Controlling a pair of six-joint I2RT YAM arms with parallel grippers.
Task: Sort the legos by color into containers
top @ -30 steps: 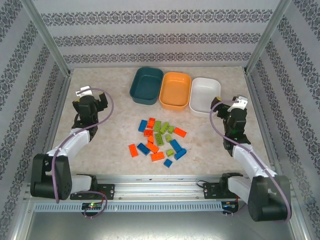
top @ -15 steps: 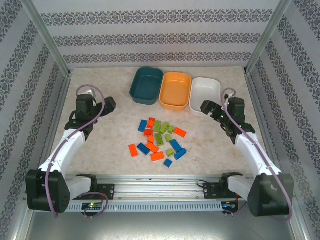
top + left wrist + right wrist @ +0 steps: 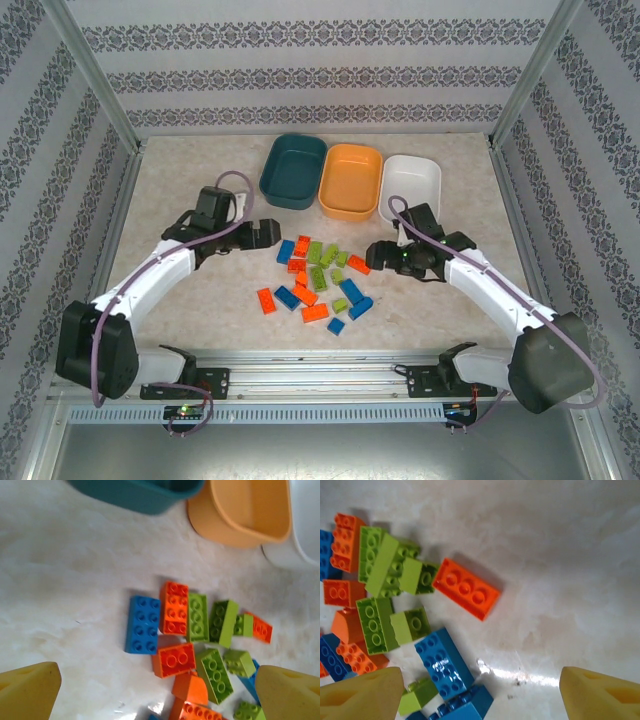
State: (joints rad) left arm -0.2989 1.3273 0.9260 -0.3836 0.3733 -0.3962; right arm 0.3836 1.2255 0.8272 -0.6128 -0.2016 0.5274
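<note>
Flanking the legos (image 3: 318, 280), the left gripper (image 3: 265, 232) and right gripper (image 3: 375, 256) are held with jaws spread wide, nothing grasped, apparently just clear of the pile

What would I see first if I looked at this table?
A bright jumble of orange, blue and green legos sits mid-table. Behind it stand three empty trays in a row: dark teal tray, orange tray, white tray. The left gripper and right gripper hang open on either side of the pile.
</note>
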